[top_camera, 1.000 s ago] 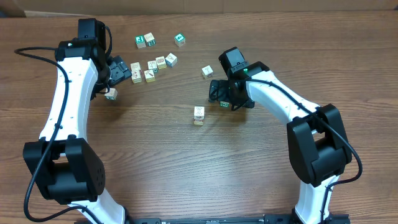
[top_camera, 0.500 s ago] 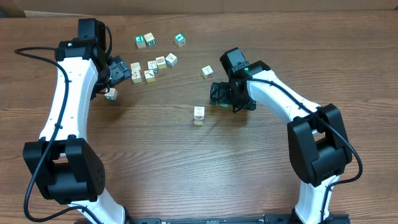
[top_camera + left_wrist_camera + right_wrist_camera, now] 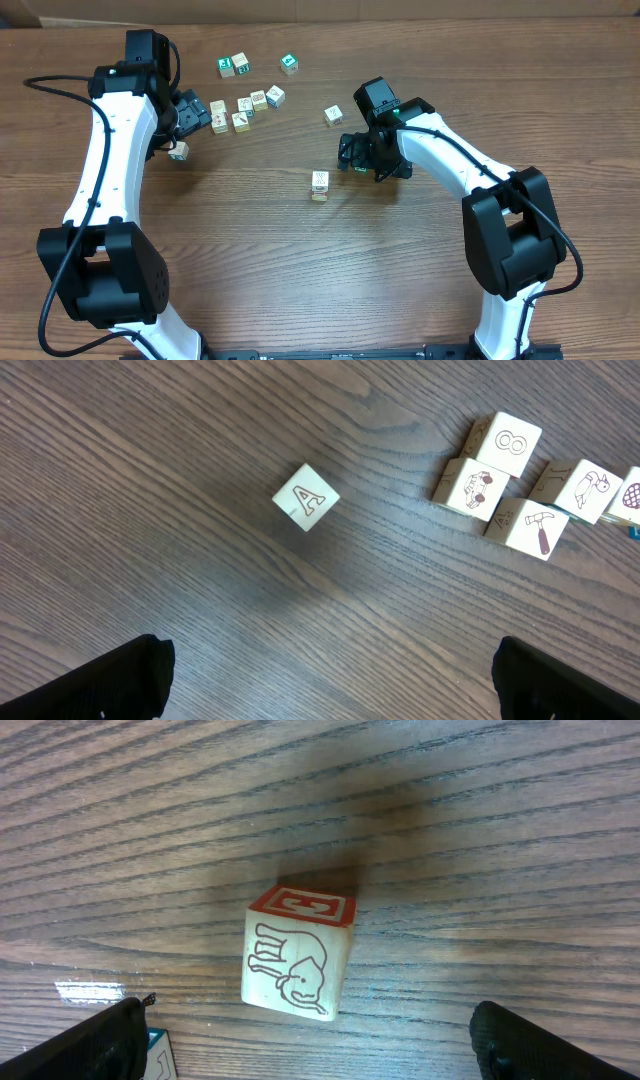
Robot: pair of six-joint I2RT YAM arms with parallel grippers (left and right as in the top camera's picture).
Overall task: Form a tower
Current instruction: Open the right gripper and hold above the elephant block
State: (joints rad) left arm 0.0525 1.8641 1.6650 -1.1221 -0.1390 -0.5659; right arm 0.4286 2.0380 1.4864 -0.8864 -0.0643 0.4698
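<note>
Centre of the overhead frame: tower [image 3: 319, 185] stands upright, clear of other cubes. Right gripper [image 3: 347, 152] sits just to its upper right, fingers wide apart and empty, probably lining up a pick. Left gripper [image 3: 196, 112], fingers likewise apart, faces loose cubes [image 3: 245, 103] at upper left, apparently to fetch one.

Left arm [image 3: 108, 150]: I have it reaching forward along the left side, wrist turned inward.
Left gripper [image 3: 192, 113]: jaws spread wide, gripping nothing; left fingers [image 3: 110, 682] are dark, at the lower corners of the wrist view.
Right arm [image 3: 450, 160]: I have it stretched forward and inward from its base.
Right gripper [image 3: 352, 152]: pointing down, jaws wide apart, gripping nothing; right fingers [image 3: 90, 1045] likewise at the lower corners.
</note>
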